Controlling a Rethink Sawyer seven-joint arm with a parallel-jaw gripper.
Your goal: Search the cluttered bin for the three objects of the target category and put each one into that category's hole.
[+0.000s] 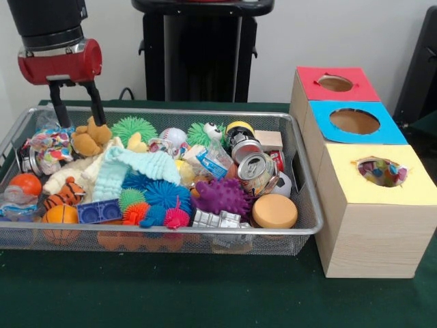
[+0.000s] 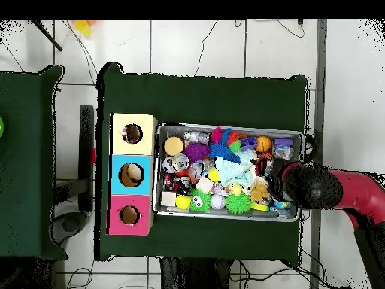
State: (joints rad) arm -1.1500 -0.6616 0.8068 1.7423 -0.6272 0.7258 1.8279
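Gripper (image 1: 76, 104) is seen hanging over one short end of the wire bin (image 1: 300, 229), its two dark fingers spread apart and nothing held between them. The tips are well above the bin's rim and the clutter.

Target category is not given by the task wording, so the three wanted objects cannot be named with certainty. All candidates are in the bin; no object is seen lying on the green worktop (image 1: 171, 294) outside it.

Directly below and slightly beside the fingertips a tan plush bear (image 1: 91, 137) is lying on the heap, touching a pale mint cloth (image 1: 136, 167). A crinkled wrapper ball (image 1: 49, 147) is beside it toward the bin's short wall. Spiky rubber balls, among them a purple one (image 1: 222, 196), and a crushed drink can (image 1: 256, 171) are lying toward the opposite end, well apart from the gripper.

The sorting box (image 1: 372, 232) is set against the bin's far short end, with red (image 1: 334, 83), blue (image 1: 354, 121) and yellow (image 1: 379, 171) holes in a row. Colourful items are already visible inside the yellow hole.

Judgement: the bear is the nearest thing, almost straight down from the gripper; its long axis cannot be read. Any carry is to run the bin's whole length.
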